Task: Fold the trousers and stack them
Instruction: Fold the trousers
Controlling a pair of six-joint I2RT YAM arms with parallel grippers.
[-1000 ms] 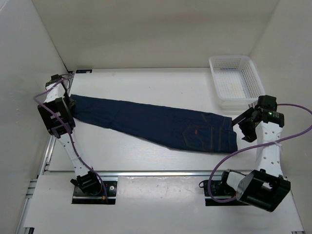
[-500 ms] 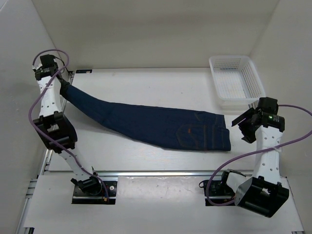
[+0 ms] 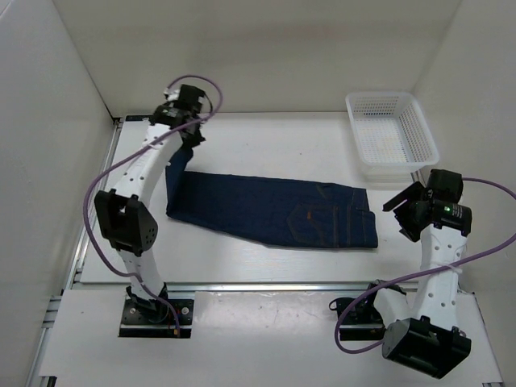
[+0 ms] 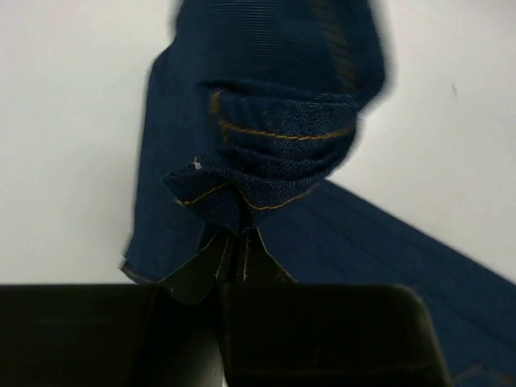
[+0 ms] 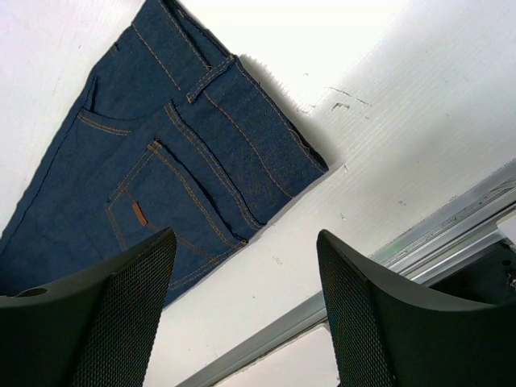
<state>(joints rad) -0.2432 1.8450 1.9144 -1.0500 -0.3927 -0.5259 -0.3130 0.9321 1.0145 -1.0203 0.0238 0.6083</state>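
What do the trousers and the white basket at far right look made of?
The trousers: apparently denim, dark navy and matte, with a fine woven rib and orange topstitching on pockets and hem; it bunches softly where the left claw pinches it. The basket: probably moulded plastic, white, its walls an open lattice of small holes; gloss is too hard to judge.

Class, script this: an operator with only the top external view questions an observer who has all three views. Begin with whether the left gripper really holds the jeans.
Operator: Has the left gripper got cloth?
Observer: Yes. The left wrist view shows its jaws shut on a bunched hem of the trousers, orange stitching showing.
Operator: And the right gripper?
Observer: Open and empty in the right wrist view; bare table shows between its jaws, the waist just beyond.
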